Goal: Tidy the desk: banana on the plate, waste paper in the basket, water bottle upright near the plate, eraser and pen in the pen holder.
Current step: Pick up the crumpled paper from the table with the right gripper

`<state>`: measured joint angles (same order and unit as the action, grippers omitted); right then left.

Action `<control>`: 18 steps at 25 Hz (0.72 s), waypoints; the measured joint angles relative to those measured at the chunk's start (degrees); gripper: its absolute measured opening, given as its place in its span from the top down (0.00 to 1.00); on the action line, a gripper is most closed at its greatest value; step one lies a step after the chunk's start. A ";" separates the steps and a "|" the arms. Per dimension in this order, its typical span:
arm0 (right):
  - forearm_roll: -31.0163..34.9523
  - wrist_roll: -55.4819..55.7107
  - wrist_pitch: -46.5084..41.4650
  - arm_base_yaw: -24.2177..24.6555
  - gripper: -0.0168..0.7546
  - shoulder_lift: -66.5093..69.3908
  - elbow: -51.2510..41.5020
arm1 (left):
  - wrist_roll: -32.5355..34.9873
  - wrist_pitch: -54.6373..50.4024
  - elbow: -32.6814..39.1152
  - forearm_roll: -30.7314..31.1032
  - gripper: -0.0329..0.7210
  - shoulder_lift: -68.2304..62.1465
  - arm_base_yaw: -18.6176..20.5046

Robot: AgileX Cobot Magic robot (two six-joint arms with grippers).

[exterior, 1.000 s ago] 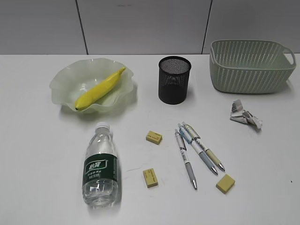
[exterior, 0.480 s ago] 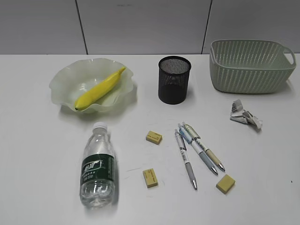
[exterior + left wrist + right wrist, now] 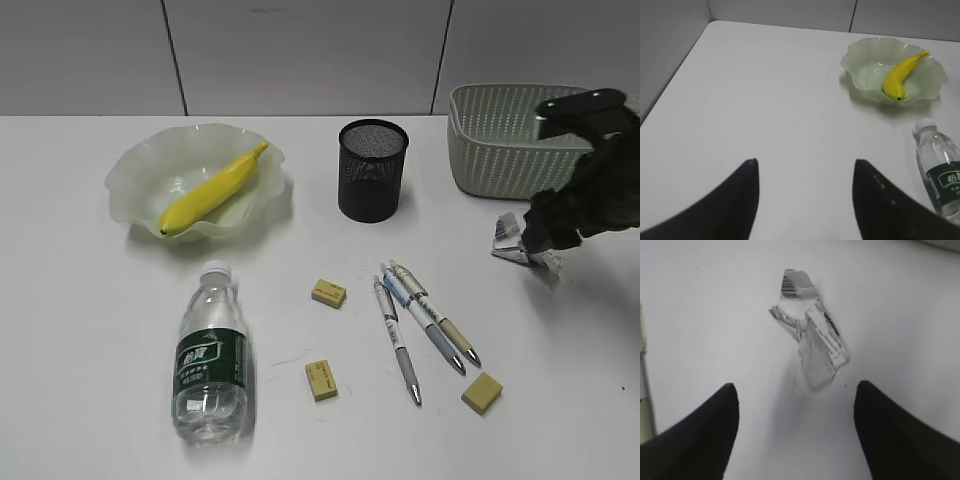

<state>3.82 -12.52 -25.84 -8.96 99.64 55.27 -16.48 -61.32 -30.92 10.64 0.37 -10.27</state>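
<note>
The desk [image 3: 90, 360] lies bare along its left edge, where the left claw [image 3: 805, 200] hangs with its jaws apart over empty white top, well apart from the plate [image 3: 862, 85] holding the banana [image 3: 900, 80] and from the lying bottle [image 3: 940, 172]. Toward the right edge, the right claw [image 3: 795, 435] hovers with jaws apart above the waste paper [image 3: 810, 340], which lies flat on the desk just ahead of its tips, untouched, near the basket [image 3: 500, 150].

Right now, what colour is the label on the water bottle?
Dark green with white print, seen best in the exterior view on the water bottle.
</note>
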 joint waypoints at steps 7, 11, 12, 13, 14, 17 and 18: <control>-2.48 0.53 -0.56 0.00 0.59 14.44 8.64 | 0.00 0.00 0.00 0.00 0.37 0.00 0.00; -1.89 1.30 -2.90 0.00 0.93 12.54 8.83 | 0.00 0.00 0.00 0.00 0.37 0.00 0.00; -1.04 1.35 -3.17 0.00 0.95 10.58 8.39 | 0.00 0.00 0.00 0.00 0.37 0.00 0.00; -0.04 1.35 -3.02 -0.11 0.96 7.88 7.84 | 0.00 0.00 0.00 0.00 0.37 0.00 0.00; 0.53 1.35 -2.14 -0.11 0.96 4.70 7.40 | 0.00 0.00 0.00 0.00 0.37 0.00 0.00; -0.33 1.78 1.79 0.38 0.96 -2.17 8.93 | 0.00 0.00 0.00 0.00 0.37 0.00 0.00; -1.07 2.36 2.01 0.85 0.96 -2.37 11.45 | 0.00 0.00 0.00 0.00 0.37 0.00 0.00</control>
<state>2.75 -10.16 -23.82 -8.11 97.28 66.72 -16.48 -61.32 -30.92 10.64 0.37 -10.27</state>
